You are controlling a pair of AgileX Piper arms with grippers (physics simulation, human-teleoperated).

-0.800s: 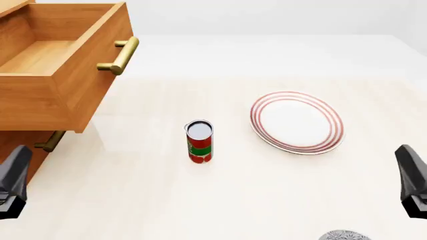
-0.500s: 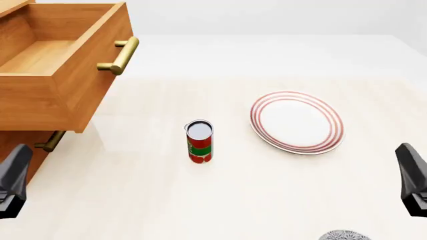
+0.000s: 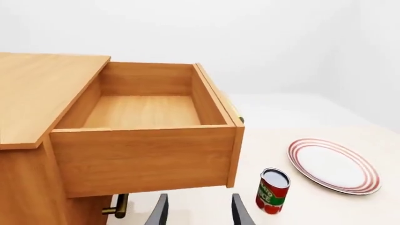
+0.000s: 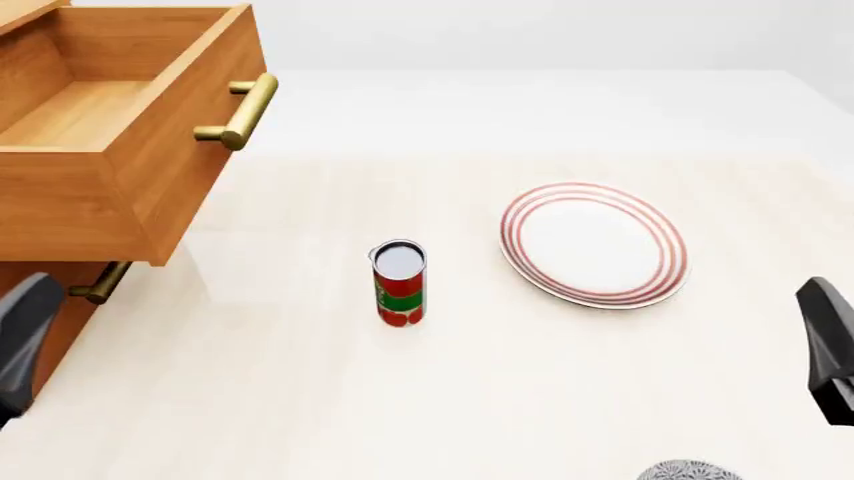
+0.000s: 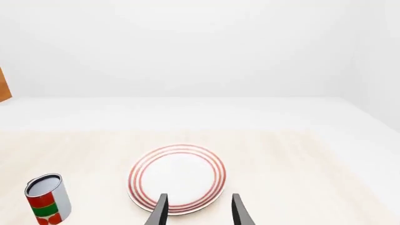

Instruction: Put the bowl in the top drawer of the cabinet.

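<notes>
Both pincers, left pincer (image 3: 198, 211) and right pincer (image 5: 198, 208), are released and empty. The bowl (image 4: 687, 470) sits at the table's (image 4: 534, 380) near edge; top drawer (image 4: 107, 120) gapes open. I'd approach the rim from above, right side.

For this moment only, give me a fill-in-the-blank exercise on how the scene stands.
1. The top drawer of the cabinet is pulled ____.
2. Inside, that drawer holds ____.
3. On the table, the can stands to the ____ of the plate in the front view.
4. The bowl shows only at the ____ edge of the front view.

Missing words: open; nothing; left; bottom
</notes>
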